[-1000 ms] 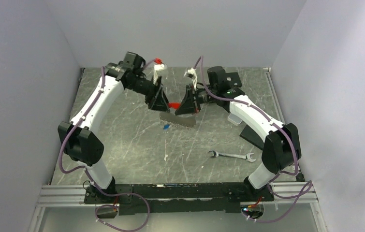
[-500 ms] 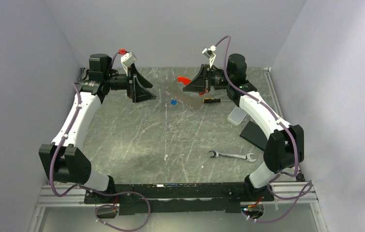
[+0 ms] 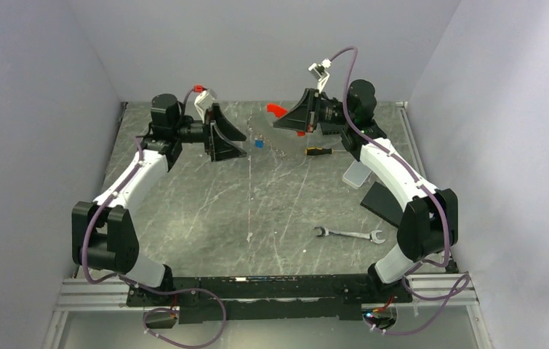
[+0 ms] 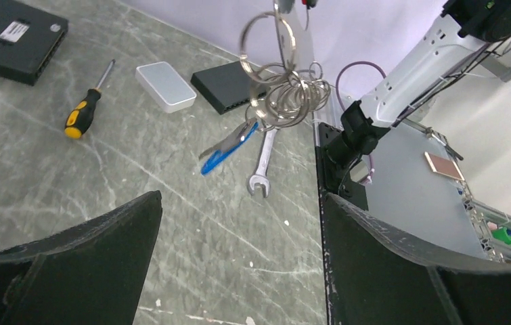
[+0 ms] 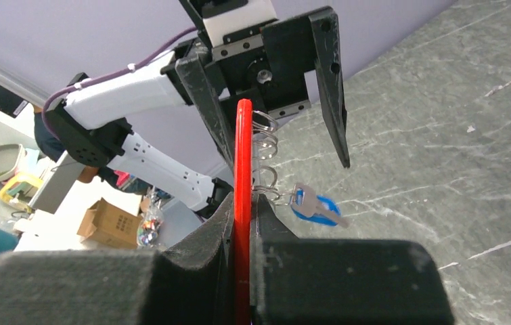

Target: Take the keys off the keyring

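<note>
Two claws face each other above the far part of the tabletop (image 3: 206,211). The right claw (image 5: 242,203) is clamped on the keyring (image 4: 279,95) by its red tag (image 5: 243,169), so the loops hang free in the air where the left claw (image 3: 229,142), spread wide and empty, could reach them. The silvery rings bunch in a tangle (almost chain-like), and the keys (image 4: 229,145), one blue-headed, dangle below.

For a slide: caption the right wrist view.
Right tool shut on the keyring's red tag; blue-headed key dangles before the open left tool.
</note>
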